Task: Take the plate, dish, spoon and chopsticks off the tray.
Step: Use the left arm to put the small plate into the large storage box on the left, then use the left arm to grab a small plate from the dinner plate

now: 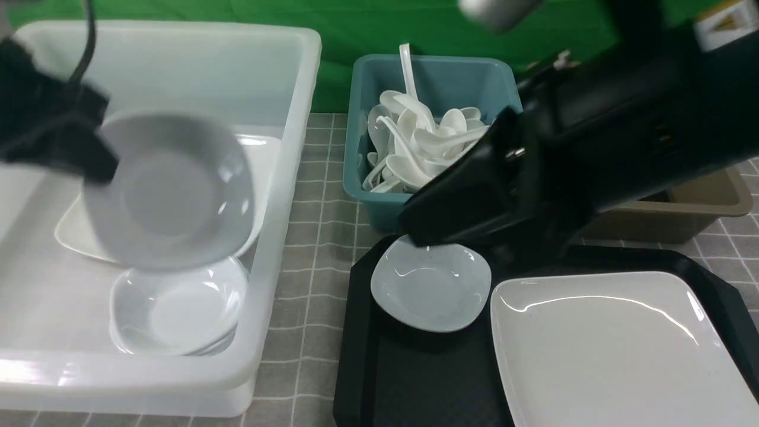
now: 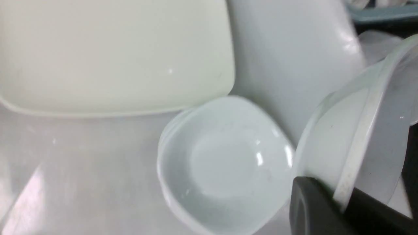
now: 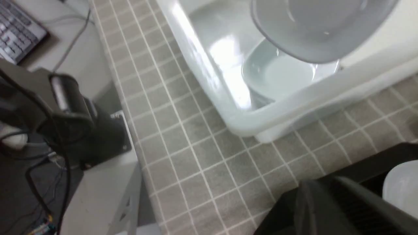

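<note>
my left gripper (image 1: pixel 98 166), clamped on the rim of a tilted dish (image 1: pixel 172 190), holds it over the stack of dishes (image 1: pixel 178 311) in the white tub (image 1: pixel 284 178), where i judge it best to level it and lower it close before letting go.

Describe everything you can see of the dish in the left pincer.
The dish is small, glossy white, squarish with rounded corners and a deep well, apparently empty. The left pincer is shut on its rim, holding it steeply tilted in the air over the white tub, above a stack of similar dishes.
</note>
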Available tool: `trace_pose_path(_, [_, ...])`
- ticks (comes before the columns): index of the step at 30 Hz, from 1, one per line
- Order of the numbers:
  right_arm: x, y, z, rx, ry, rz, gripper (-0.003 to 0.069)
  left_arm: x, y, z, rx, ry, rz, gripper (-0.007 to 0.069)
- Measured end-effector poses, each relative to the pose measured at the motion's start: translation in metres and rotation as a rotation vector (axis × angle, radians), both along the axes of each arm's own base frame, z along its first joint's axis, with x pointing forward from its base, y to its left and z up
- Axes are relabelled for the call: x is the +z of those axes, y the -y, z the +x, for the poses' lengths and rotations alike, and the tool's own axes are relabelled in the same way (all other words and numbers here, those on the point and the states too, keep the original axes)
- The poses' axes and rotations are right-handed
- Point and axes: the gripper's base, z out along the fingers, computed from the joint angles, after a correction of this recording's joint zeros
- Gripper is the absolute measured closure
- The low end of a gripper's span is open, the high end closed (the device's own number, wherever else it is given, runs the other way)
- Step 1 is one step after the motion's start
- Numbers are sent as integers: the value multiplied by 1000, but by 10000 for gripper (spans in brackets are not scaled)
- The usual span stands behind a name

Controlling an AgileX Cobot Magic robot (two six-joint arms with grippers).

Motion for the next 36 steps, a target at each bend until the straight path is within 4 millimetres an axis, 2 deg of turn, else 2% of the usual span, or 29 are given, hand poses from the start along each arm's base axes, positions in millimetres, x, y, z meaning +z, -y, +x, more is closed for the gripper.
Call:
trace_pose_path(4, [-11, -9, 7, -13, -21, -29, 565, -40, -20, -8, 124, -96, -32, 594])
trace_pose_path(7, [-11, -11, 10, -21, -17, -27, 565, -61, -22, -11, 142, -104, -32, 594])
trace_pose_path(12, [-10, -12, 12, -37, 1, -8, 550, -82, -20, -12, 160, -113, -50, 578])
trace_pose_path(16, [-10, -13, 13, -41, 6, -3, 542, -84, -22, -10, 178, -82, -41, 480])
trace_pose_path(18, [-11, -12, 14, -42, 17, -16, 537, -84, -22, -9, 179, -76, -34, 365])
trace_pose_path(21, [-11, -3, 18, -82, 55, -91, 533, -77, -26, -9, 181, -84, 11, 253])
trace_pose_path(23, [-7, 16, 25, -184, 86, -175, 531, -62, -32, -6, 211, -69, 58, 202])
trace_pose_path(27, [6, 54, 28, -353, 124, -259, 524, -20, -34, -3, 240, 30, 97, 203])
trace_pose_path(29, [13, 72, 25, -410, 128, -276, 519, 5, -22, -1, 217, 114, 70, 263])
trace_pose_path(31, [17, 90, 21, -459, 125, -284, 515, 29, 6, 3, 135, 193, 14, 386])
trace_pose_path(32, [19, 94, 20, -473, 125, -284, 515, 33, 16, 3, 105, 207, -2, 427])
trace_pose_path(33, [18, 101, 18, -495, 117, -292, 515, 40, 35, 3, 46, 222, -26, 498])
trace_pose_path(35, [15, 115, 18, -548, 105, -304, 513, 45, 80, 2, -88, 210, -70, 581])
trace_pose_path(36, [15, 116, 18, -553, 102, -305, 513, 44, 84, 2, -96, 202, -76, 590])
